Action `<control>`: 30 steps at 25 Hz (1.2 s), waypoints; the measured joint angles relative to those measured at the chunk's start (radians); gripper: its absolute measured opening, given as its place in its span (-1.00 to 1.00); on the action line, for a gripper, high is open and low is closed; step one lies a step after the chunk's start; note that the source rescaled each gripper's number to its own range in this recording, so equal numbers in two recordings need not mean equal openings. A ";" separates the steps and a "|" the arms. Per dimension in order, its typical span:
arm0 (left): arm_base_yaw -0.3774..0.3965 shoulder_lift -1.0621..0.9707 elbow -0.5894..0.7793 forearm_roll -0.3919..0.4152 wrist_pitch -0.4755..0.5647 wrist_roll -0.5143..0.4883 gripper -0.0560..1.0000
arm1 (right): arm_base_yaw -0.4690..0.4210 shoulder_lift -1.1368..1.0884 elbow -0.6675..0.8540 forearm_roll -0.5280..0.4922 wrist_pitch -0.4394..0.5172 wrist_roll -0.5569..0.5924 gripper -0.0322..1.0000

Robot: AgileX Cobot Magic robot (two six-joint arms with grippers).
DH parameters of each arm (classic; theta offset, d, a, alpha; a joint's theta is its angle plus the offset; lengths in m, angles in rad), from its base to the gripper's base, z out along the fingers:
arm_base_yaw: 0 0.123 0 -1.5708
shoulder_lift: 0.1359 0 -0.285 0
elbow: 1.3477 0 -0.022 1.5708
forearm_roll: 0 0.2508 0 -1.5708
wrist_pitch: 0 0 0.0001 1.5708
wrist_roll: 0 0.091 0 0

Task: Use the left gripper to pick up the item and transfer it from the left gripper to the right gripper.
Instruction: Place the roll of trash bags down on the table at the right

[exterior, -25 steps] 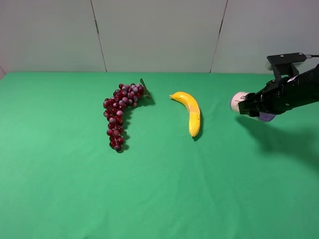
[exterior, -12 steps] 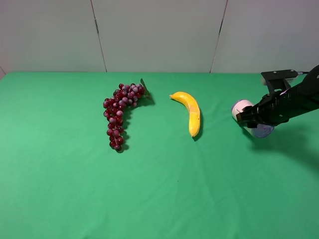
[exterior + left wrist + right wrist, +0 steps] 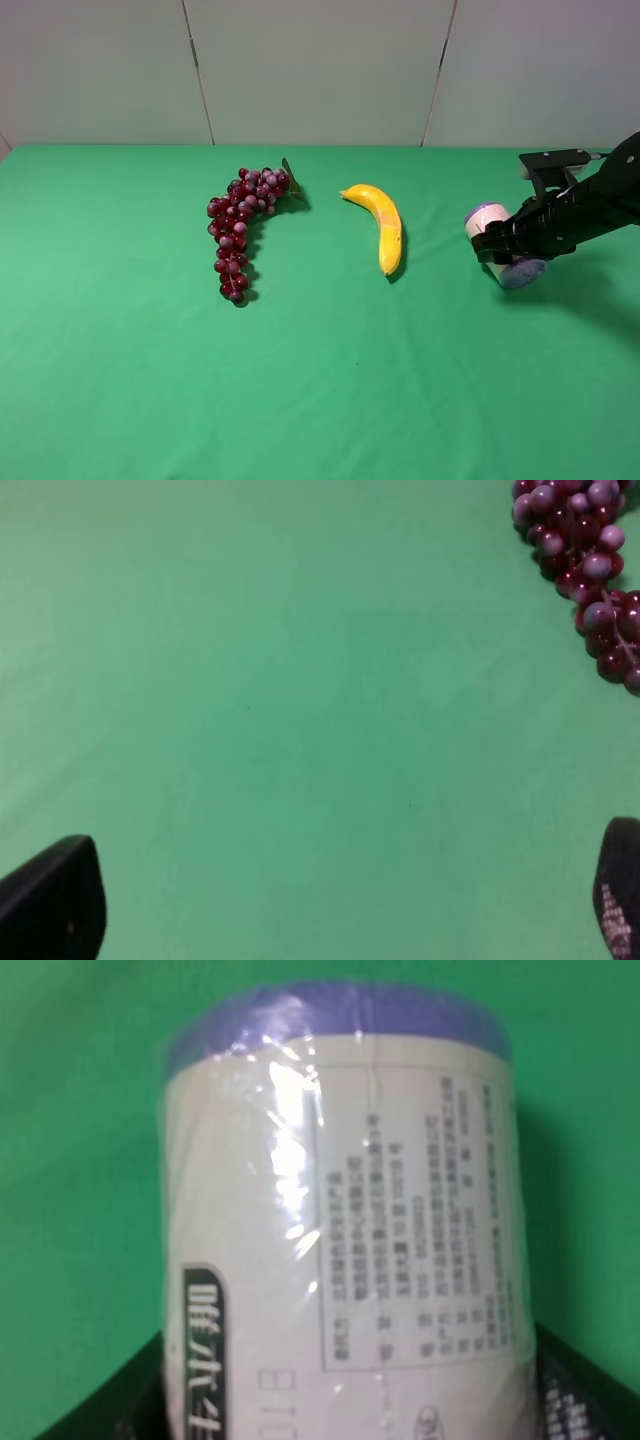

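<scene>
The item (image 3: 489, 223), a whitish wrapped roll with purple ends, sits in my right gripper (image 3: 502, 248) at the right of the green table, low over the cloth. The right gripper is shut on it. The right wrist view is filled by the roll (image 3: 350, 1220), with its printed label, and a black finger (image 3: 585, 1395) at each side. My left gripper (image 3: 330, 900) is out of the exterior high view. In the left wrist view its two fingertips stand far apart over bare green cloth, open and empty.
A dark red grape bunch (image 3: 243, 227) lies left of centre and also shows in the left wrist view (image 3: 585, 565). A yellow banana (image 3: 383, 225) lies at the middle, left of the roll. A pale panelled wall (image 3: 320, 70) closes the back.
My right gripper has moved down toward the cloth with the roll in it. The grapes and banana have not moved.
</scene>
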 joint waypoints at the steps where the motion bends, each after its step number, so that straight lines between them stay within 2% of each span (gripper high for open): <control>1: 0.000 0.000 0.000 0.000 0.000 0.000 0.89 | 0.000 0.000 -0.001 0.000 0.002 0.000 -0.93; 12: 0.000 0.000 0.000 0.000 0.000 0.000 0.89 | 0.000 0.002 -0.002 0.000 0.005 0.006 -0.93; 13: 0.000 0.000 0.000 0.000 0.000 0.000 0.89 | 0.000 0.002 -0.002 0.001 0.007 0.011 -0.73; 14: 0.000 0.000 0.000 0.000 0.000 0.000 0.89 | 0.000 0.002 -0.002 0.001 0.026 0.025 0.32; 15: 0.000 0.000 0.000 0.000 0.000 0.000 0.89 | 0.000 0.002 -0.002 0.001 0.031 0.030 0.63; 16: 0.000 0.000 0.000 0.000 0.000 0.000 0.89 | 0.000 0.002 -0.002 0.001 0.032 0.033 0.78; 18: 0.000 0.000 0.000 0.000 0.000 0.000 0.89 | 0.000 0.002 -0.002 0.001 0.033 0.037 0.91; 21: 0.000 0.000 0.000 0.000 0.000 0.000 0.89 | 0.000 0.002 -0.002 0.001 0.038 0.039 0.98; 30: 0.000 0.000 0.000 0.000 0.000 0.000 0.89 | 0.000 -0.079 -0.001 0.001 0.079 0.040 1.00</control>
